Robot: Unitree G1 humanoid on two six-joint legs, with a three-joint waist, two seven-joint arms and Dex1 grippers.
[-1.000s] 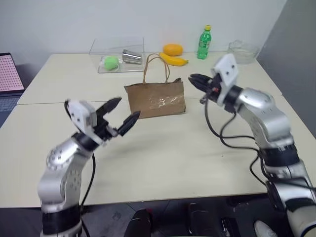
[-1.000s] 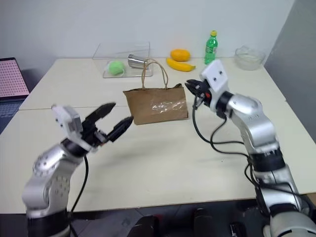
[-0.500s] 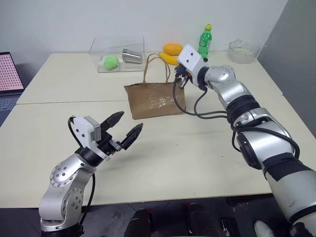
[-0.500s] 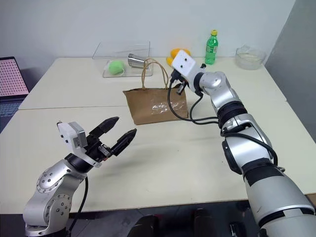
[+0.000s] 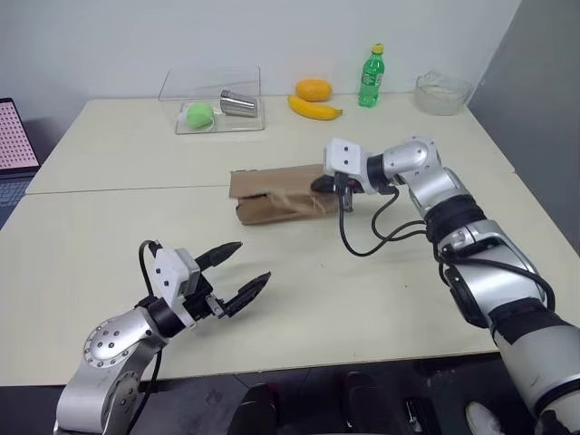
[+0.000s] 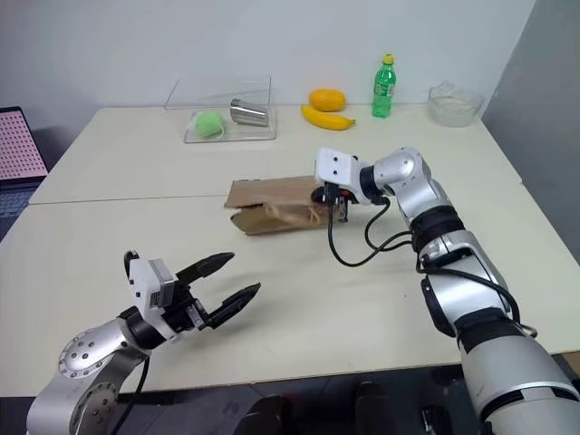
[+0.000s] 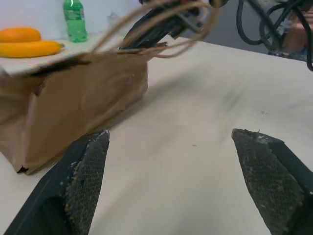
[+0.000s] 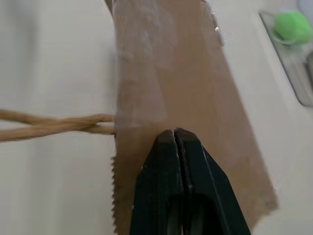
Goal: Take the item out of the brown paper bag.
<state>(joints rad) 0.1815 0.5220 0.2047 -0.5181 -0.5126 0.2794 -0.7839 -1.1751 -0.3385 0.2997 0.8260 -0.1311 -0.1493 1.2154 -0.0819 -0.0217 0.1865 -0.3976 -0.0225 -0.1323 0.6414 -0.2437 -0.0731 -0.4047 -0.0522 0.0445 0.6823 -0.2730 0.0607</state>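
Bag (image 5: 276, 196) first: the brown paper bag lay tipped over on its side in the middle of the pale table (image 5: 381, 281). Its open mouth and thin loop handles (image 7: 161, 19) pointed toward the robot. The right gripper (image 5: 324, 185) was at that mouth, with its two black fingers (image 8: 175, 161) pressed tight together. They lay against the top edge of the bag. I could not tell if they had a pinch of paper between them. A bit of red showed just by those fingers at the bag's mouth, but it was too small to say what it was.

The left gripper (image 6: 224, 280) was near the front edge of the table, well apart from the bag. Its fingers were spread wide with nothing in them.

At the far side of the table stood a green bottle (image 5: 370, 76), with a banana (image 5: 314, 109) and an orange fruit (image 5: 313, 90) beside it. A clear tray (image 5: 210, 101) held a green ball (image 5: 198, 113) and a silver can (image 5: 237, 103). A glass bowl (image 5: 441, 92) sat in the far right corner.
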